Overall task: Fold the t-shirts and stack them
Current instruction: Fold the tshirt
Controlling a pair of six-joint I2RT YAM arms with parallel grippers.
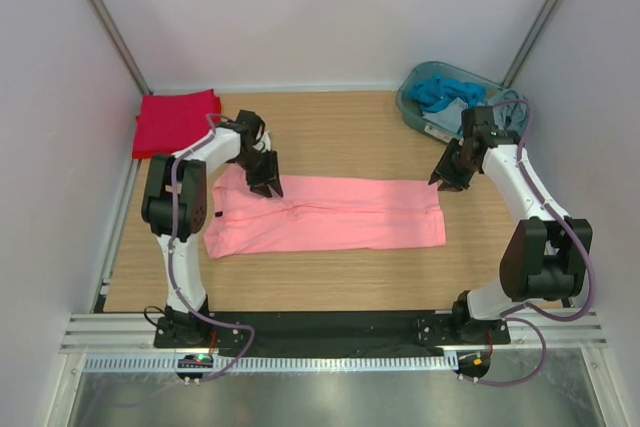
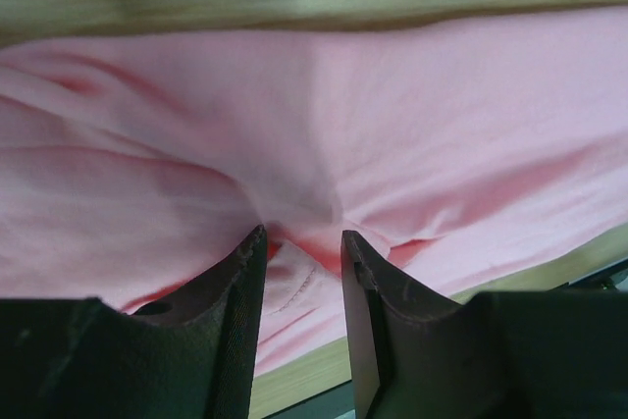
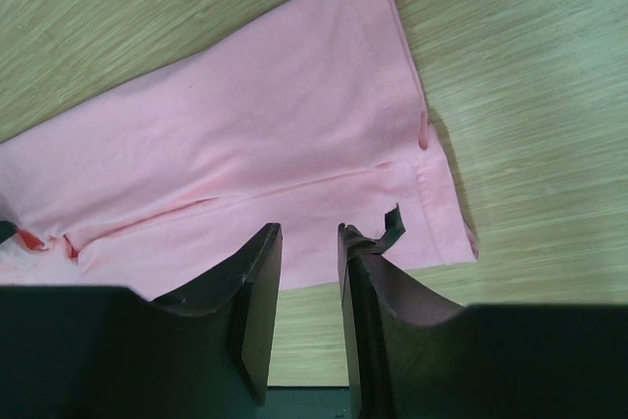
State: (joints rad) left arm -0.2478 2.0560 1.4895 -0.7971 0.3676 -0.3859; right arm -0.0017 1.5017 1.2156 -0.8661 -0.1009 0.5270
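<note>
The salmon-pink t-shirt point(image 1: 340, 215) lies flat as a long folded strip across the middle of the table. My left gripper point(image 1: 267, 185) is down on its left part, open, with its fingertips point(image 2: 253, 242) pressed into puckered cloth point(image 2: 392, 125) and a stitched seam showing in the gap point(image 2: 304, 242). My right gripper point(image 1: 447, 180) hovers open over the shirt's right end, at the upper corner by the hem point(image 3: 392, 76), with nothing between its fingers point(image 3: 309, 233). The red t-shirt point(image 1: 175, 119) sits folded at the back left corner.
A grey bin point(image 1: 415, 115) holding blue cloth point(image 1: 440, 90) stands at the back right, just behind the right arm. White walls close in the wooden table point(image 1: 340, 137) on three sides. A loose strip of black tape point(image 3: 392, 223) sticks off my right finger.
</note>
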